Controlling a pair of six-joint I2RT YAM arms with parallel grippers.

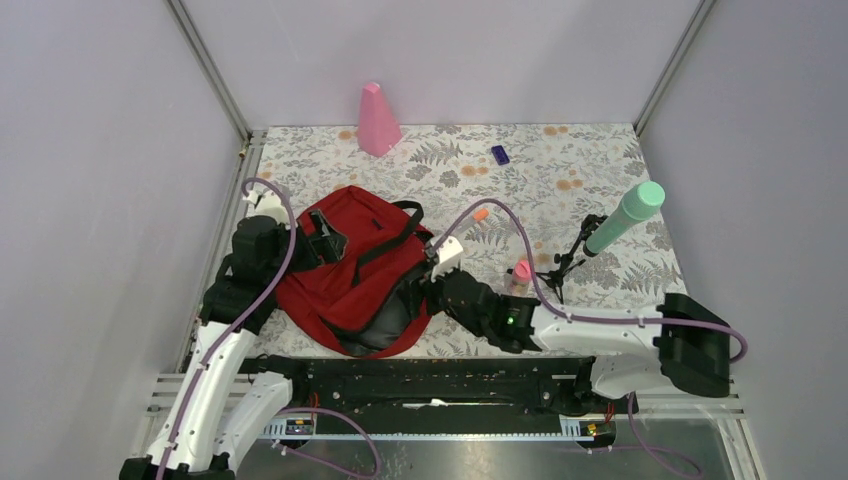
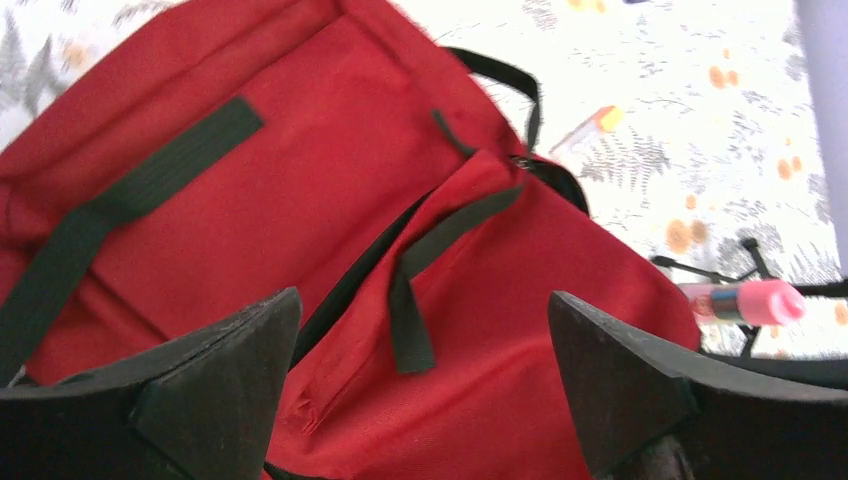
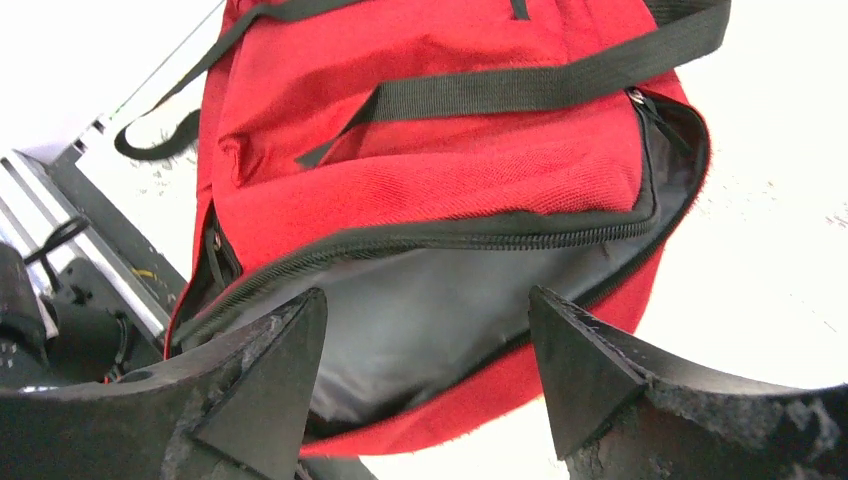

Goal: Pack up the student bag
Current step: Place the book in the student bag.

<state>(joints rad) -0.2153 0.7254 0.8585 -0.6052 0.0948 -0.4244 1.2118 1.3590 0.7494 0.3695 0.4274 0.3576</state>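
The student bag (image 1: pixel 350 270) is a dark red backpack with black straps, lying flat on the left half of the patterned table. Its zipper gapes at the near side and shows grey lining (image 3: pixel 440 300). My left gripper (image 1: pixel 325 245) hovers over the bag's upper left part. In the left wrist view it (image 2: pixel 425 330) stands open above red fabric (image 2: pixel 300 200) and a black strap, holding nothing. My right gripper (image 1: pixel 428 285) is at the bag's right edge. In the right wrist view it (image 3: pixel 425 340) is open, with the open mouth just ahead and nothing between the fingers.
A pink cone (image 1: pixel 378 120) and a small purple item (image 1: pixel 500 154) lie at the back. A mint-green cylinder (image 1: pixel 627 215) leans by a small black tripod (image 1: pixel 562 265) on the right. A pink-capped tube (image 1: pixel 520 275) and an orange-capped item (image 1: pixel 480 214) sit near the bag.
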